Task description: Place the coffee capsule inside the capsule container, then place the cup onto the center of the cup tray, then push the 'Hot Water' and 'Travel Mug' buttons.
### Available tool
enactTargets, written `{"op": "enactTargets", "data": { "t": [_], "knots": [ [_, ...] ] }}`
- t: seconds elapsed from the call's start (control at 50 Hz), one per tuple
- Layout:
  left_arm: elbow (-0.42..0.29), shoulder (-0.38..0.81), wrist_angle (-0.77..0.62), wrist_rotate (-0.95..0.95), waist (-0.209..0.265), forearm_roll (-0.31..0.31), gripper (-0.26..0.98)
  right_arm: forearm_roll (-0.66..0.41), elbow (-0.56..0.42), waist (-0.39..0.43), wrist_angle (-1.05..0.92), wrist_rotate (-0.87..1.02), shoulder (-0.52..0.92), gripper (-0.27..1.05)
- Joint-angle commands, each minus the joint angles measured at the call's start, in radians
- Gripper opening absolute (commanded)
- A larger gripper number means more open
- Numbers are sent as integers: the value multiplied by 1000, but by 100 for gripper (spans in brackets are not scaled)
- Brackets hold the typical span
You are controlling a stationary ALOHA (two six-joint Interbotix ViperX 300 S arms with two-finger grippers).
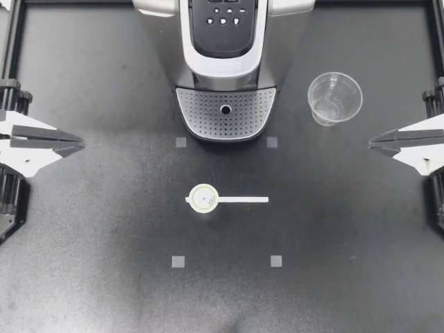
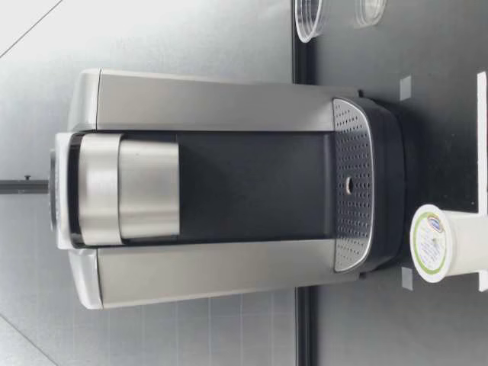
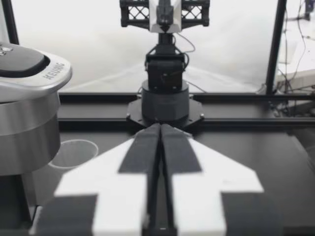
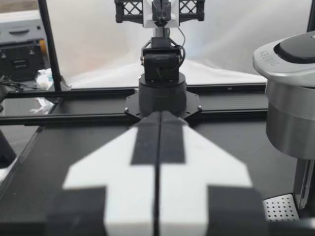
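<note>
Top view: shows coffee capsule (image 1: pixel 202 198) loose on table (image 1: pixel 104 263), plastic cup (image 1: pixel 334 98) off cup tray (image 1: pixel 201 111), left gripper (image 1: pixel 78 144) and right gripper (image 1: pixel 373 143) both pinched closed, empty. Leaves every step undone.

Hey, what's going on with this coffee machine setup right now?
Nothing is being handled yet. My left gripper and right gripper sit shut at opposite sides of the table, holding nothing. The coffee capsule stands on the table in front of the coffee machine, and the clear cup stands beside it, not yet on the cup tray.
</note>
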Motion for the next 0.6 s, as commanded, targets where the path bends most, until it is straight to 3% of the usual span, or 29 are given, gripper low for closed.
{"op": "enactTargets", "data": {
  "t": [0.0, 0.1, 0.36, 0.58],
  "knots": [
    [-14, 25, -8, 2, 17, 3, 20, 0, -21, 5, -8, 0, 11, 14],
    [-15, 48, -9, 2, 17, 3, 12, -2, -37, 6, -43, 2, 49, 6],
    [-28, 179, 14, -26, 17, 2, 11, -2, -89, 6, -115, 20, 264, 5],
    [-112, 318, 196, -43, 17, 2, 11, -2, -153, 6, -81, 109, 436, 5]
  ]
}}
